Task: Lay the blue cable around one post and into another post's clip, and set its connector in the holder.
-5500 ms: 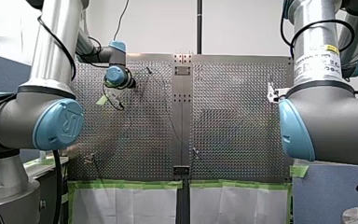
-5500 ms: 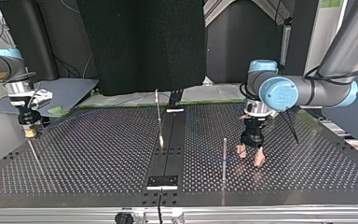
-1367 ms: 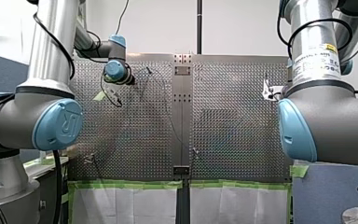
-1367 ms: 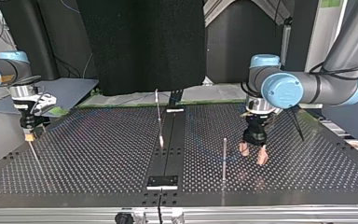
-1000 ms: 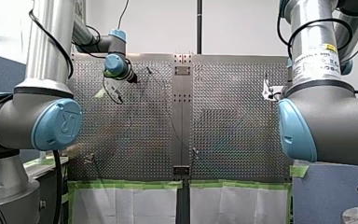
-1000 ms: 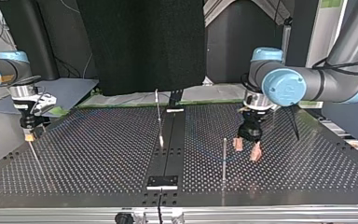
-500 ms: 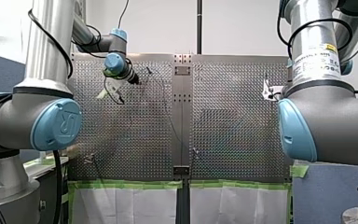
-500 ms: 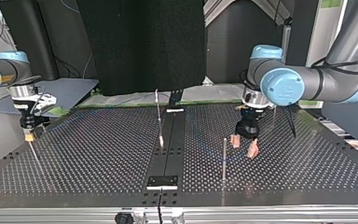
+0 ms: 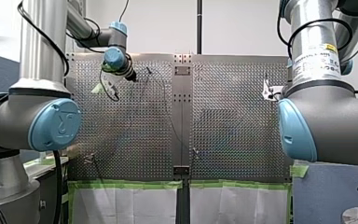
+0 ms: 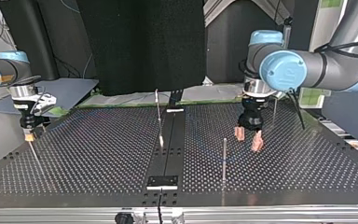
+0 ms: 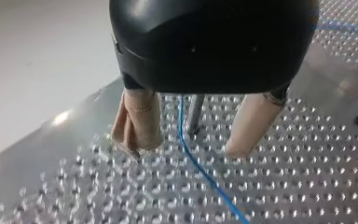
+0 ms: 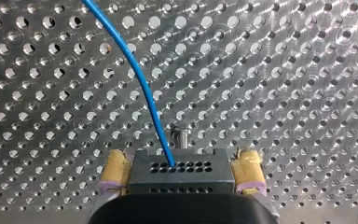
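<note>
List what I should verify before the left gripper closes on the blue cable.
1. Left gripper open: ok, beige pads apart.
2. Blue cable between its fingers: ok, it runs down the middle of the gap.
3. Post out of the pads' path: cannot tell, it stands just ahead of the gap, close beside the cable.
4. Right gripper holding the connector: ok, yellow pads on both sides.
5. Connector set down: not ok, it sits in the right gripper.
6. Cable clipped: cannot tell.
</note>
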